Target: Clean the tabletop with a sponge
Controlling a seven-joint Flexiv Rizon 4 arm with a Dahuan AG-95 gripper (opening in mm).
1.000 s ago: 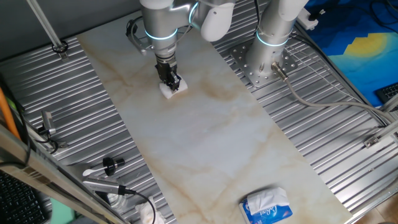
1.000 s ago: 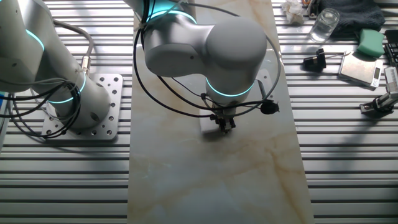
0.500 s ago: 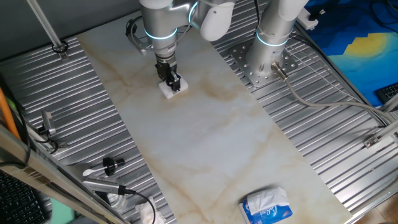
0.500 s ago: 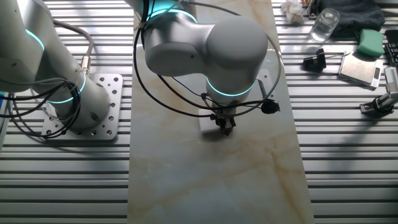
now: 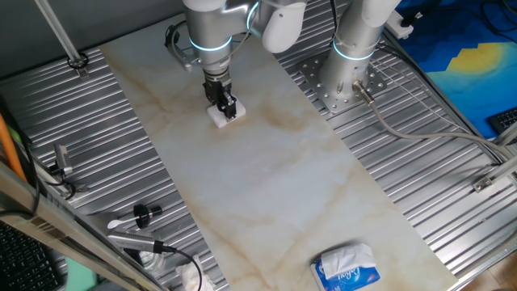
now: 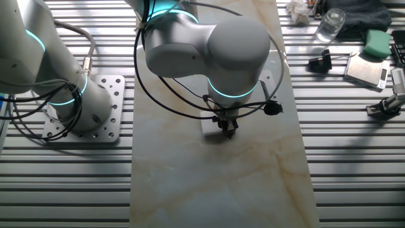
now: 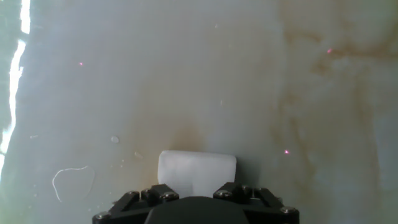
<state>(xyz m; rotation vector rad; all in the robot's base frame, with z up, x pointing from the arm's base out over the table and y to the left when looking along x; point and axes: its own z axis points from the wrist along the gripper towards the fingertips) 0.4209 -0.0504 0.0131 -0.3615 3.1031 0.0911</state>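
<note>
The tabletop (image 5: 275, 170) is a long off-white marble slab with tan veins. The sponge (image 5: 226, 114), a small white foam block, lies flat on its far part, and my gripper (image 5: 222, 103) stands upright over it, partly open around the sponge. In the other fixed view the sponge (image 6: 208, 125) shows just left of the gripper (image 6: 228, 126), under the arm's big wrist. The hand view looks down at the tabletop (image 7: 249, 81), with the sponge (image 7: 197, 167) pressed to it between the black jaws of the gripper (image 7: 197, 190). A faint tan smudge (image 7: 186, 135) lies just ahead of the sponge.
A blue-and-white tissue pack (image 5: 346, 267) lies at the slab's near end. Ribbed grey metal flanks both long sides, with the arm's base plate (image 5: 339, 81) on the right. A black knob (image 5: 144, 214) and a cloth wad (image 5: 191, 278) lie near left. A glass (image 6: 329, 25) and green block (image 6: 376, 43) sit aside.
The gripper's jaws have opened a little wider. Nothing else has moved.
</note>
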